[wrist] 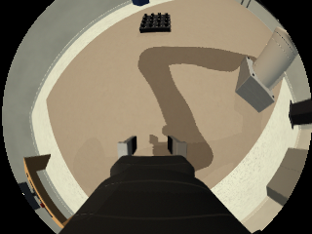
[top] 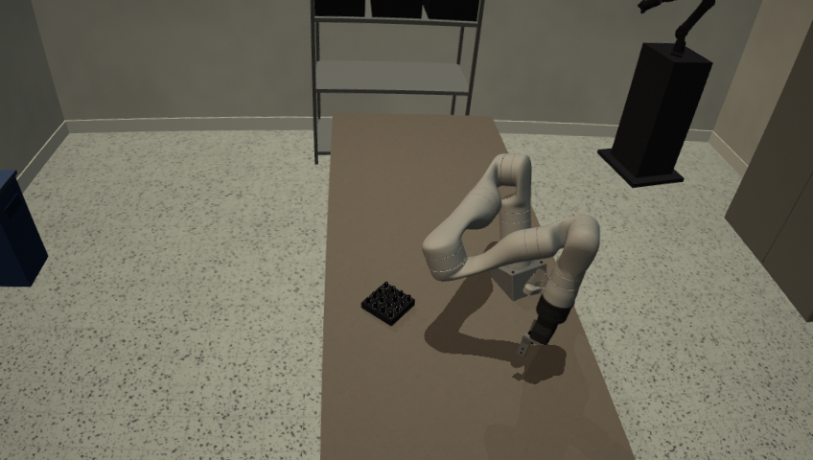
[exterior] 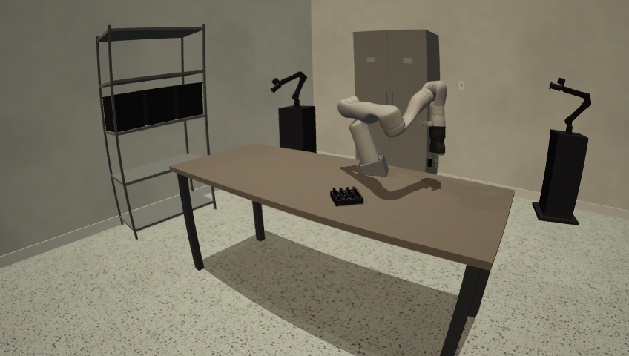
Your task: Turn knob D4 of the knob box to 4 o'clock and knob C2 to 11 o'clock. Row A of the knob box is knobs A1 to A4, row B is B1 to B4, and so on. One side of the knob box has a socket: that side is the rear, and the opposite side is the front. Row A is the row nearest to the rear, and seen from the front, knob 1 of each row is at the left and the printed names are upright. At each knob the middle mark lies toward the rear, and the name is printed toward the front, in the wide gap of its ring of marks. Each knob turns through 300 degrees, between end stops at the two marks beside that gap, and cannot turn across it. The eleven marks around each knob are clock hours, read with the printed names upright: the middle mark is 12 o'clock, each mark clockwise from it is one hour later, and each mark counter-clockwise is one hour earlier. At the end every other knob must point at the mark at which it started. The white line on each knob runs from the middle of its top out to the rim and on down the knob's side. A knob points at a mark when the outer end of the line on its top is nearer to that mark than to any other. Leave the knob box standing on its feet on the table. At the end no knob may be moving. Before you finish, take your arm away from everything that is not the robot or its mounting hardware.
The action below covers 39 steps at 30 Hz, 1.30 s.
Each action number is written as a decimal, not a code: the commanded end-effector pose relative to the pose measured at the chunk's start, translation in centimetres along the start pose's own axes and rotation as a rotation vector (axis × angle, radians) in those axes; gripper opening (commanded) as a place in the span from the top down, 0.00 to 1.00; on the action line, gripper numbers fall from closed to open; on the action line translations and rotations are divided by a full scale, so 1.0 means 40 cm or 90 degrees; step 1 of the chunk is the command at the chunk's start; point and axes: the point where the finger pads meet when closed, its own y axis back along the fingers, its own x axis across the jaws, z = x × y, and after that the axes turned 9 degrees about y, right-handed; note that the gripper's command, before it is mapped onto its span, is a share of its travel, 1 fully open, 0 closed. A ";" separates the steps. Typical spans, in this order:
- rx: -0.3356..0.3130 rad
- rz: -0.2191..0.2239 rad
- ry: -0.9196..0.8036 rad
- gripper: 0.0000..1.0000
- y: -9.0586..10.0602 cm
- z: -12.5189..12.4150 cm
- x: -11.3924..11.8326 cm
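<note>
The black knob box (top: 385, 304) (exterior: 347, 196) (wrist: 155, 22) stands on the table (top: 364, 387) (exterior: 265, 176) (wrist: 97, 97), with rows of black knobs on its top. The knobs' white lines, the printed names, the marks and the socket are too small to make out, so I cannot tell where D4 and C2 point. My gripper (top: 522, 346) (exterior: 435, 162) (wrist: 152, 142) is open and empty. It hangs above the table, well away from the box, to its right in the top view. In the wrist view the box is far off at the top.
The arm's grey base (top: 516, 280) (exterior: 374, 167) (wrist: 255, 88) is mounted at the table's edge. The arm's elbow (top: 445, 256) reaches out between the base and the knob box. A shelf rack (top: 393, 91) (exterior: 154, 176) stands beyond the table's far end.
</note>
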 end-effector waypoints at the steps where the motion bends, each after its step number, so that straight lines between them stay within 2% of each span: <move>1: 0.008 0.007 -0.018 0.00 -0.002 -0.032 -0.004; 8: 0.008 0.007 -0.018 0.00 -0.002 -0.032 -0.004; 9: 0.017 0.020 -0.037 0.00 -0.007 -0.066 -0.002; 17: 0.017 0.020 -0.037 0.00 -0.007 -0.066 -0.002; 18: 0.027 0.033 -0.058 0.00 -0.010 -0.101 0.001; 26: 0.027 0.033 -0.058 0.00 -0.010 -0.101 0.001; 27: 0.035 0.047 -0.080 0.00 -0.014 -0.136 0.005; 35: 0.035 0.047 -0.080 0.00 -0.014 -0.136 0.005; 36: 0.043 0.061 -0.103 0.00 -0.016 -0.171 0.009; 39: 0.043 0.061 -0.103 0.00 -0.016 -0.171 0.009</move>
